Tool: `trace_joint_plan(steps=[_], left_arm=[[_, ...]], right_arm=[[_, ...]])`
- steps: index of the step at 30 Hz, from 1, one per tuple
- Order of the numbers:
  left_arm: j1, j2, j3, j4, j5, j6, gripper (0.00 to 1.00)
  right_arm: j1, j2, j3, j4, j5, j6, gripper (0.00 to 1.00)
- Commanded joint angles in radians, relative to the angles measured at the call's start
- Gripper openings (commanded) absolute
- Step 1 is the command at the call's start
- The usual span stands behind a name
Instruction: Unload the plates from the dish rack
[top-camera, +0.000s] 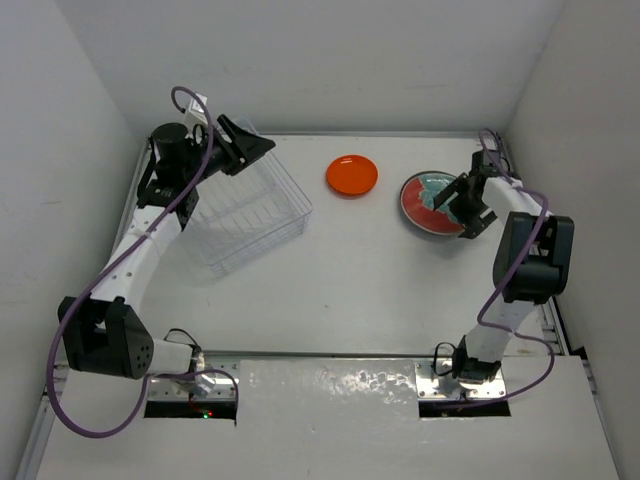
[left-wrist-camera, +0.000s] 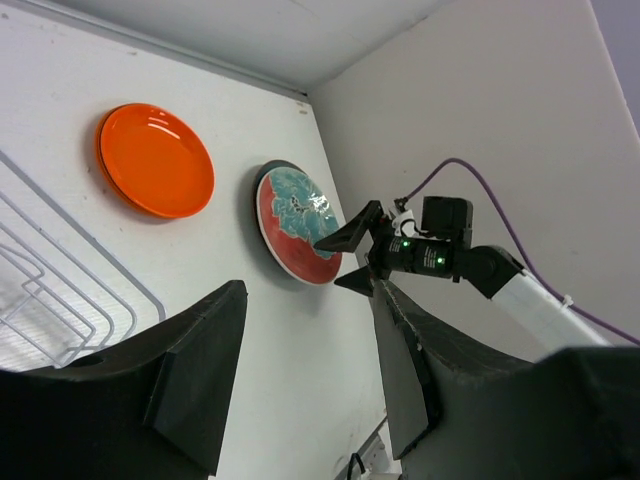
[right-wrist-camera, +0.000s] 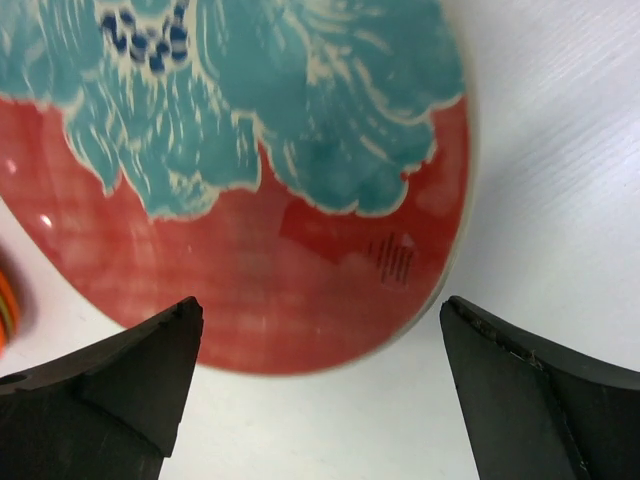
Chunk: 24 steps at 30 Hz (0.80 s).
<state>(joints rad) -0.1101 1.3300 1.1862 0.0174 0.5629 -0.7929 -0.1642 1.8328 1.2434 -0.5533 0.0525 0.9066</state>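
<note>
A red plate with a teal pattern (top-camera: 428, 201) lies flat on the table at the right; it also shows in the right wrist view (right-wrist-camera: 250, 170) and the left wrist view (left-wrist-camera: 297, 222). An orange plate (top-camera: 352, 175) lies flat near the back centre, also seen in the left wrist view (left-wrist-camera: 155, 159). The clear dish rack (top-camera: 245, 210) stands at the left and holds no plates that I can see. My right gripper (top-camera: 462, 208) is open and empty just beside the red plate's near rim. My left gripper (top-camera: 243, 146) is open and empty above the rack's back edge.
White walls close the table at the back, left and right. The rack's wire-like ribs (left-wrist-camera: 45, 290) show at the left of the left wrist view. The right arm (left-wrist-camera: 470, 262) stands beside the red plate.
</note>
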Motion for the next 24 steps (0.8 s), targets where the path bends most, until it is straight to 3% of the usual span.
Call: trace_joint_plan(steps=[1,12,17,20,24], left_arm=[[0.010,0.006,0.038,0.039,0.005,0.012,0.50],[0.010,0.021,0.038,0.039,0.005,0.012,0.50],[0.010,0.006,0.038,0.039,0.005,0.012,0.50],[0.012,-0.006,0.038,0.039,0.005,0.012,0.50],[0.012,-0.044,0.038,0.039,0.005,0.012,0.50]], right_arm=[[0.028,0.012,0.080,-0.171,-0.003,-0.117,0.99],[0.028,0.114,0.206,-0.208,-0.149,-0.118,0.99],[0.028,-0.074,0.015,-0.031,-0.180,-0.126,0.99],[0.043,-0.171,-0.051,-0.048,-0.155,-0.172,0.99],[0.171,-0.386,-0.041,-0.115,-0.112,-0.314,0.99]])
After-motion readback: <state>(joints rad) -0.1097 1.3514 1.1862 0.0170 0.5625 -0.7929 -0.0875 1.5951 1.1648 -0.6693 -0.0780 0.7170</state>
